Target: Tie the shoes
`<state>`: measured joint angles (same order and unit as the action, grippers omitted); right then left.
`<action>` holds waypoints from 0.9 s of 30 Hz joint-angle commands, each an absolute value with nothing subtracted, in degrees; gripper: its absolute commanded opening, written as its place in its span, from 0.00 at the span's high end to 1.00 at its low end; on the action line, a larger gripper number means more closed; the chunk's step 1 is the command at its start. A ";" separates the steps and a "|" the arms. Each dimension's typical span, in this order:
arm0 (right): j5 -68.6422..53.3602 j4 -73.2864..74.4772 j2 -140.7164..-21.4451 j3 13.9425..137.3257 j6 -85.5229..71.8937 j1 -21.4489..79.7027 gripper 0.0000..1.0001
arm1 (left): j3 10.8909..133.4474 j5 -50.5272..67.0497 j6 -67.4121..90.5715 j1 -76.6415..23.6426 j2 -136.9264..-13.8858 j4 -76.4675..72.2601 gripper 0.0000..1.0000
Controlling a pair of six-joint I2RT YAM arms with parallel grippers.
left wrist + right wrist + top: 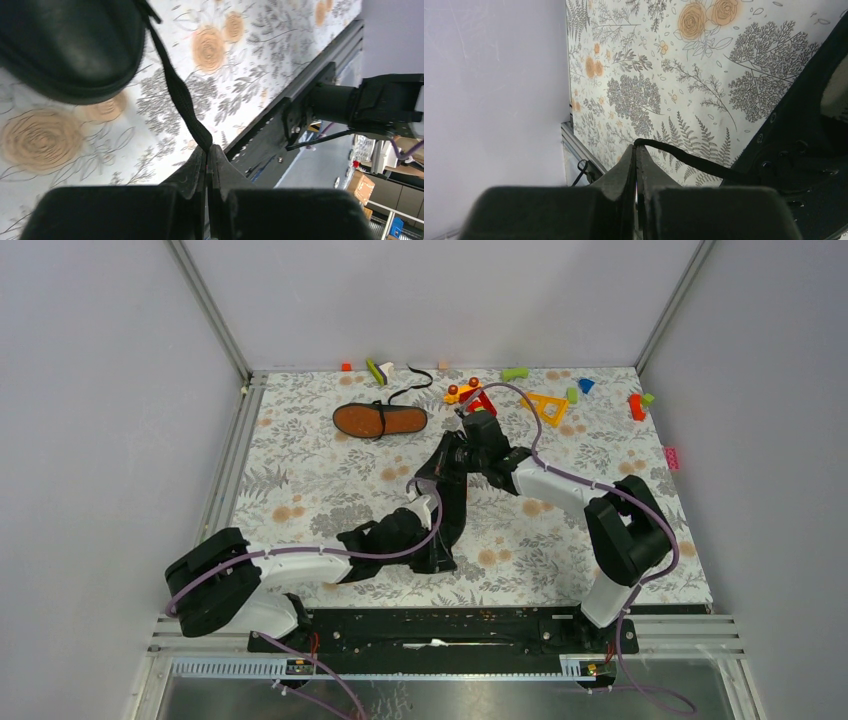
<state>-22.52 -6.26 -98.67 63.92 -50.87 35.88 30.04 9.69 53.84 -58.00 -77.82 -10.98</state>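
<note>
Both grippers are pinched shut on lace. The left gripper (207,150) holds 1 lace end (180,95) of the near shoe (70,45), and the right gripper (636,147) holds the other lace end (689,162). That shoe sits in the middle of the table (600,530). No knot shows yet, so tying looks only just begun. The far shoe (380,420) lies sole-up with its lace loose. Only the top view shows 2 shoes. Only the wrist views show the pinched laces.

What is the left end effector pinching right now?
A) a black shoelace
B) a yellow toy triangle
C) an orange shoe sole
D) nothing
A: the left wrist view shows the left end effector shut on a black shoelace running up to the black shoe.
</note>
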 commanded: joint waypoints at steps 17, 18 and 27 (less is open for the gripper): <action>-17.17 8.00 -92.60 67.45 -35.67 36.22 0.34 | 34.29 5.98 53.27 -59.81 -74.11 -11.11 0.51; -17.47 8.95 -91.76 67.37 -34.77 36.07 0.31 | 34.73 5.86 52.66 -59.80 -72.98 -9.68 0.48; -15.96 11.84 -82.24 60.64 -30.64 34.55 0.28 | 38.50 6.10 47.26 -50.16 -60.66 8.26 0.43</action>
<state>-18.33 9.30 -87.15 64.25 -34.37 35.46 35.31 7.07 51.13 -55.90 -66.13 0.40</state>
